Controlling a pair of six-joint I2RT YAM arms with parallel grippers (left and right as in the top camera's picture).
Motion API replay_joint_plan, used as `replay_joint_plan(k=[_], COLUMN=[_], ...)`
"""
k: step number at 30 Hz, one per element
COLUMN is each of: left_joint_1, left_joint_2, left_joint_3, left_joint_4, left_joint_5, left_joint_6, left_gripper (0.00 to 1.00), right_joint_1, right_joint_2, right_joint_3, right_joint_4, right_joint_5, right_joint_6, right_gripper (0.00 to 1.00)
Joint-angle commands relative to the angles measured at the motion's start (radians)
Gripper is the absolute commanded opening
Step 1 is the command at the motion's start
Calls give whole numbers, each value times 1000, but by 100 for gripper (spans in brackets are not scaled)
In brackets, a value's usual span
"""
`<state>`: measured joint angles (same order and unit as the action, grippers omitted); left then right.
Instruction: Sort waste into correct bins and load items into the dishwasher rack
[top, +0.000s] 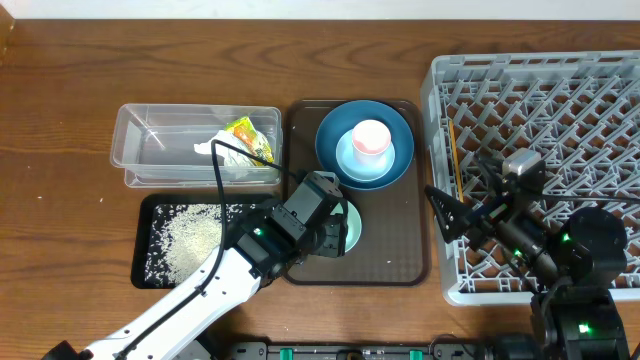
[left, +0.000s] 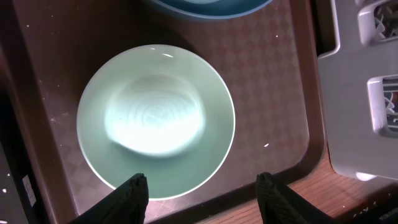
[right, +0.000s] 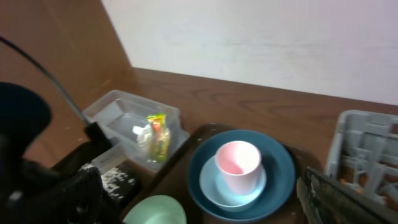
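Note:
The pale mint-green bowl (left: 155, 121) rests empty on the brown serving tray (left: 273, 81). My left gripper (left: 200, 186) hangs open over the bowl's near rim, holding nothing. The dark-blue plate (top: 365, 145) carries the light-blue bowl (right: 230, 185) with the pink cup (right: 237, 163) standing in it. A white tissue (top: 210, 147) and a yellow-green wrapper (top: 248, 135) lie in the clear tub (top: 150, 145). Rice grains (top: 185, 238) are spread in the black tray (top: 143, 262). My right gripper (top: 450, 215) stands open and empty at the left edge of the grey dishwasher rack (top: 560, 110).
The serving tray (top: 400, 250) sits between the two bins and the rack. Bare wooden table (top: 60, 120) lies to the left and behind. The left arm (top: 210, 285) reaches in from the front, over the black tray's corner.

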<state>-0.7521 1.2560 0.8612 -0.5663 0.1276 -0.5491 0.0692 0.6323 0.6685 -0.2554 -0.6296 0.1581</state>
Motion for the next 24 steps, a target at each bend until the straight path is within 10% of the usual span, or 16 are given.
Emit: replay_joint_plan(k=[1,4,8,10,24], left_joint_1=[0,0,0,0,1], left_joint_2=[6,6,6,6,-240], left_joint_3=[13,13,13,13,13], left_joint_4=[-2,-2,-2,-8,-159], left_joint_5=[-13,-13,-13,-13,-274], left_joint_6=[7,7,7,10,12], left_gripper=[51,40,36,6,6], right_joint_1=[10,10,10,10,18], right_joint_2=[-4,-3,6,18,215], right_joint_3=[24,24,24,23,24], right_joint_4=[5,-2,-37,-57,-206], right_joint_5=[-106,-95,-66,-66,-32], right_joint_6=[28,28,28,28,24], right_gripper=[91,30,1,1,1])
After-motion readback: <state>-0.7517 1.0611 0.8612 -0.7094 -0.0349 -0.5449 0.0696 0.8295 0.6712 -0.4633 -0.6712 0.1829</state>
